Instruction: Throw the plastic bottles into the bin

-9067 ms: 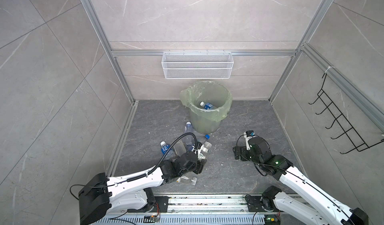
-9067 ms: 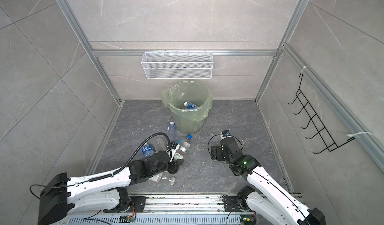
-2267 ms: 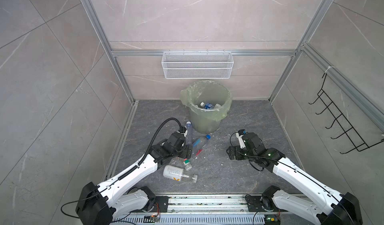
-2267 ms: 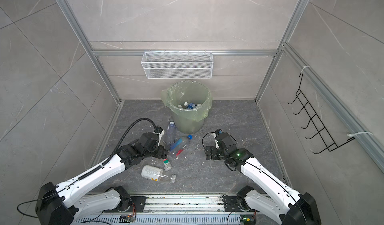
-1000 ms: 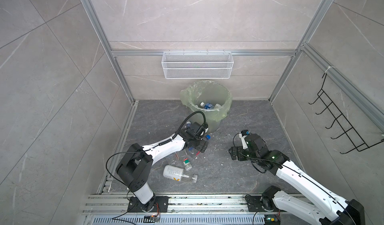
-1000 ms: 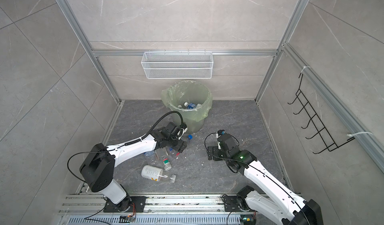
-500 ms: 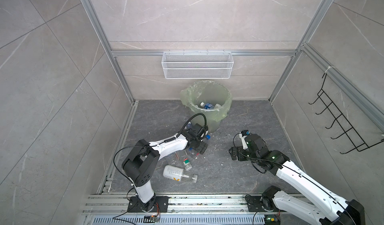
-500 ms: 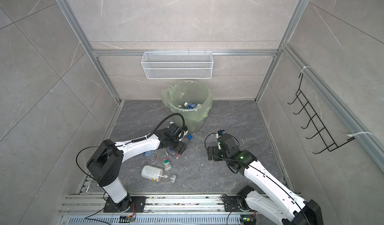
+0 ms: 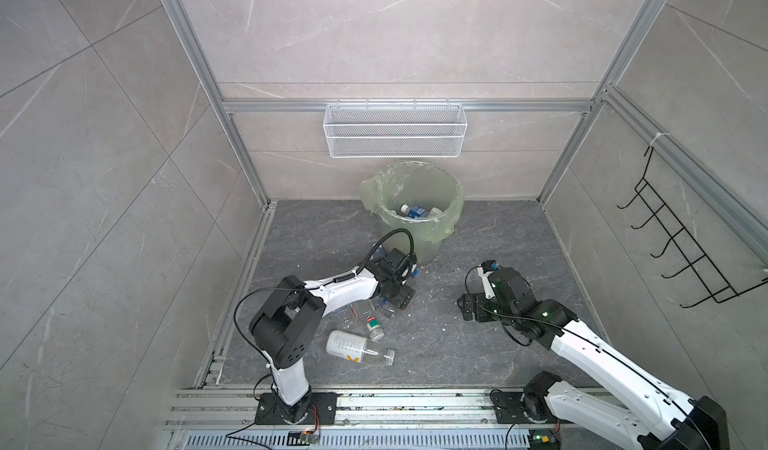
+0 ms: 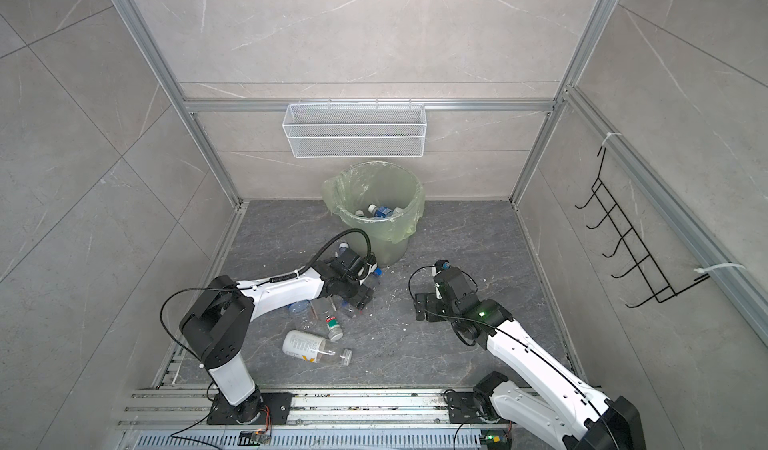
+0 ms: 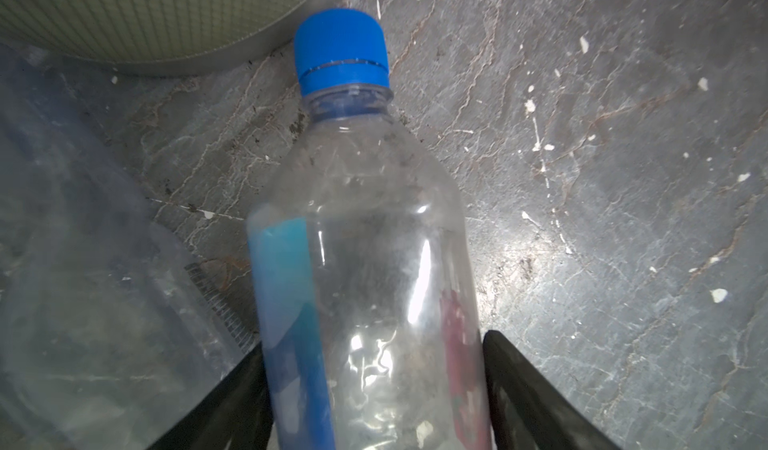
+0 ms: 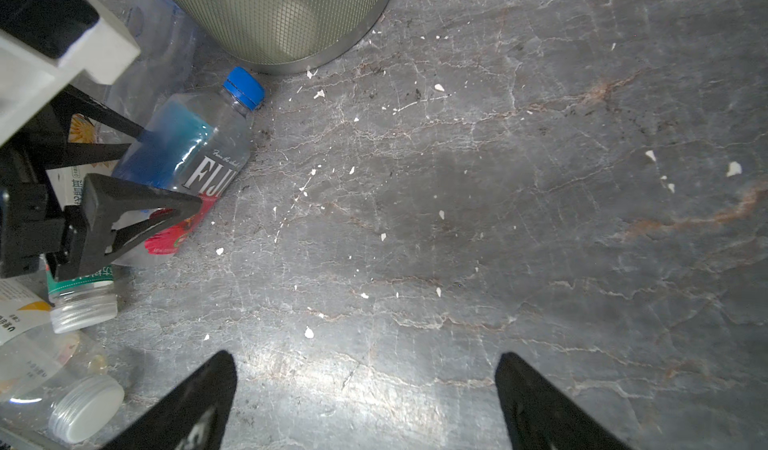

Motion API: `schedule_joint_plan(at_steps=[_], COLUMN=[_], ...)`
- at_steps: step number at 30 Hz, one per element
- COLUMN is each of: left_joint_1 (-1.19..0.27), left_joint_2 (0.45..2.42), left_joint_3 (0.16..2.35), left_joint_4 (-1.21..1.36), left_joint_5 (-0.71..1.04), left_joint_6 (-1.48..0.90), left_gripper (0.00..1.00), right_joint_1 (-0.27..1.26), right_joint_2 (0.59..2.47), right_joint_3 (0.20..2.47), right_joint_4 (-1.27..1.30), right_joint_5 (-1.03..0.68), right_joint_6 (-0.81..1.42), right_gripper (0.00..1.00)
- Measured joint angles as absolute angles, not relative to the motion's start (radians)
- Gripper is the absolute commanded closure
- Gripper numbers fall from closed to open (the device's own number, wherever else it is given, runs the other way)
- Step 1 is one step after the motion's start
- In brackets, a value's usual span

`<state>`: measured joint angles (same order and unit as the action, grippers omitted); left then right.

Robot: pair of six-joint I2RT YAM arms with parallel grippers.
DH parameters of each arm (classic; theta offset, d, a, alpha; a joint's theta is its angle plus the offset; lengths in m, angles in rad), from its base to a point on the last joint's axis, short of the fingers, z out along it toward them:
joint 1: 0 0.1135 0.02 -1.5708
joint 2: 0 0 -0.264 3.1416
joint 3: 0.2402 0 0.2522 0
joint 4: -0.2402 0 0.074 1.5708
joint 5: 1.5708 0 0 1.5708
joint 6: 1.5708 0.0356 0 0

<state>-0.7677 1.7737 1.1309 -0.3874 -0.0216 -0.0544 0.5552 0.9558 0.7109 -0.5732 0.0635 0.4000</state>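
Observation:
A clear plastic bottle (image 11: 361,260) with a blue cap and a blue and red label lies on the floor at the foot of the bin (image 9: 432,235). In the right wrist view this bottle (image 12: 195,144) shows its cap next to the bin's base (image 12: 282,11). My left gripper (image 11: 374,339) straddles its body with a finger against each side. In a top view the left gripper (image 9: 401,298) is low beside the bin. My right gripper (image 12: 365,355) is open over bare floor, right of the bottles (image 9: 465,306). Several bottles (image 9: 415,211) lie inside the bin.
More bottles lie on the floor near the left arm: a white-labelled one (image 9: 353,346), a small green-labelled one (image 9: 375,327) and clear ones (image 9: 353,308). A white wire basket (image 9: 395,136) hangs on the back wall and a black hook rack (image 9: 685,252) on the right wall.
My left gripper's jaws have opened wider around the blue-capped bottle, and the arm has shifted slightly by the bin. The right arm has stayed nearly still.

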Motion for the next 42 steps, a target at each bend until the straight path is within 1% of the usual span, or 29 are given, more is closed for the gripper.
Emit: schedule_joint_plan(at_steps=[5, 8, 11, 13, 29, 34, 42], left_joint_1=[-0.768, -0.768, -0.768, -0.768, -0.775, -0.783, -0.785], left_joint_2=[1.774, 1.774, 1.769, 1.763, 1.688, 1.521, 1.216], left_joint_3=[1.130, 1.124, 1.115, 1.107, 1.018, 0.896, 0.790], left_joint_4=[-0.387, -0.377, -0.364, -0.355, -0.311, -0.263, -0.170], left_joint_5=[-0.022, -0.020, -0.019, -0.017, 0.009, 0.004, -0.028], left_joint_6=[-0.053, -0.052, -0.052, -0.052, -0.055, -0.065, -0.082], left_gripper=[0.31, 0.39, 0.41, 0.46, 0.46, 0.44, 0.44], right_joint_1=[0.555, 0.555, 0.555, 0.555, 0.555, 0.555, 0.555], right_joint_2=[0.956, 0.955, 0.955, 0.955, 0.955, 0.955, 0.973], right_joint_3=[0.710, 0.711, 0.710, 0.710, 0.710, 0.710, 0.710], right_joint_4=[-0.573, -0.573, -0.573, -0.573, -0.573, -0.573, -0.572], right_joint_5=[0.064, 0.064, 0.064, 0.064, 0.064, 0.064, 0.063], right_joint_6=[0.400, 0.400, 0.400, 0.400, 0.400, 0.400, 0.400], right_gripper=[0.01, 0.01, 0.01, 0.01, 0.01, 0.01, 0.01])
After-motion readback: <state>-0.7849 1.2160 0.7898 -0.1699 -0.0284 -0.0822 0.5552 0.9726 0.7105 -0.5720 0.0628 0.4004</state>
